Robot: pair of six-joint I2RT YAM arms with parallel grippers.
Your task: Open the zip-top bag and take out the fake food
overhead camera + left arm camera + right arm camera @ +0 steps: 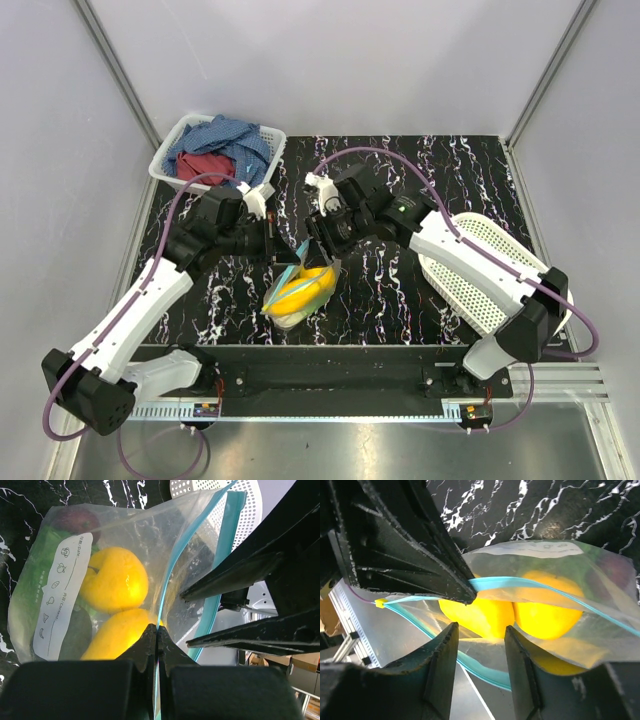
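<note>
Overhead view of two white robot arms meeting over a black, white-veined table (400,170). At the centre of the frame lies the zip-top bag (300,292), clear plastic, its mouth pointing up towards the two claws.

The left gripper (156,630) is closed, pinching one lip of the bag at its teal zip strip (520,585). The right gripper (480,627) sits just beside it. Its jaws stand apart, with the bag's other lip running beneath them. Whether they press the plastic cannot be told. The two lips are parted, so the mouth gapes between the claws.

The fake food is inside the bag. In the left wrist view, two yellow lemons (115,580) fill the middle, a dark purple-red piece (75,520) sits in the upper left, and light-green lettuce (27,585) lies along the left edge. A dark green piece (75,630) is at the lower left, behind a white label patch (60,595).

At the right of the overhead view, a white perforated oval basket (462,290) lies partly under the right arm. In the upper left, a white square basket (165,160) holds a blue cloth (235,140) and a red cloth (205,165).
</note>
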